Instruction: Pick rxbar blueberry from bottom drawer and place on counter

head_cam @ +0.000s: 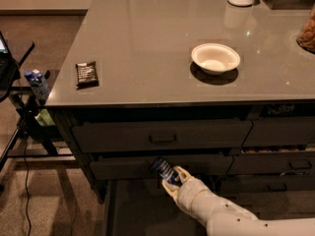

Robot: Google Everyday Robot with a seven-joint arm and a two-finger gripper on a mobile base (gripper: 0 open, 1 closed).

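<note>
Clearly you are in the carry step. At the lower middle of the view the claw (171,177) is clamped on the rxbar blueberry (162,168). It holds the bar above the floor of the open bottom drawer (133,208), level with the front of the middle drawer (123,167) and well below the counter (147,28).

I judge the pick done and the placing not yet done. Your next move calls for raising the bar clear of the counter's front edge. Then bring it over bare surface between the black-wrapped bar (87,73) near the left edge and the white bowl (215,58) right of centre.

Counting left to right: one black-wrapped bar, one blue bar, one claw, one bowl. The left stack has three drawers, only the lowest open.
</note>
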